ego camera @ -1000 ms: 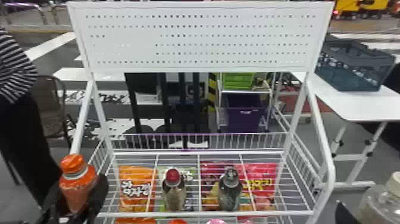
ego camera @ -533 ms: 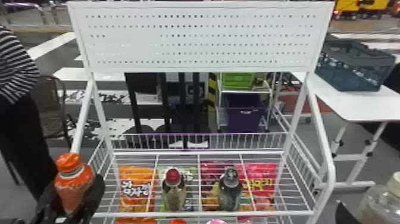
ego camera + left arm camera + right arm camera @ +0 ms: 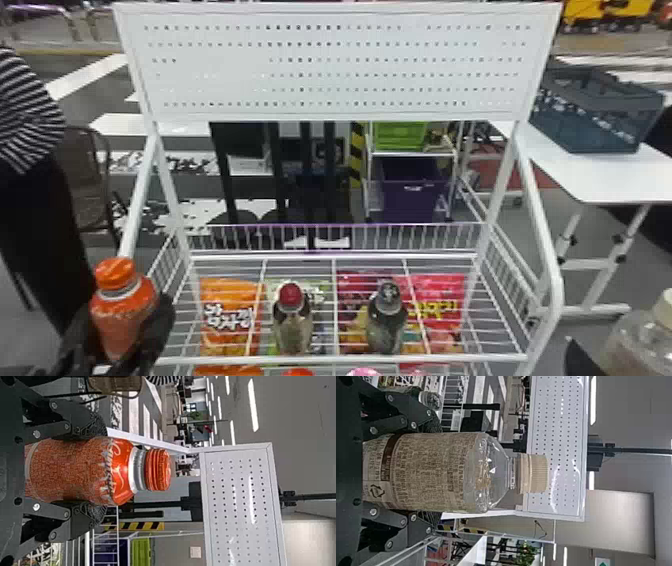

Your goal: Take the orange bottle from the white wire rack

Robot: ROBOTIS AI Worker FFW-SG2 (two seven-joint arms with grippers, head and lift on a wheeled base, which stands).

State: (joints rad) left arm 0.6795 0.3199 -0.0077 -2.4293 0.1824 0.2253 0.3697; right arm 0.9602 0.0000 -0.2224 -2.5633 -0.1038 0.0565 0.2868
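White wire rack (image 3: 345, 358): a red-capped bottle (image 3: 293, 325) and a dark-capped bottle (image 3: 386, 325) stand towards its front edge.
My left pincer (image 3: 99, 470): closed round the orange bottle (image 3: 79, 471).
My right pincer (image 3: 434, 472): gripping a clear bottle (image 3: 492, 471), out past the rack's front right corner.
Orange bottle: cap up, outside the rack's left edge near the front corner; I judge the taking done, with only a steady hold left.
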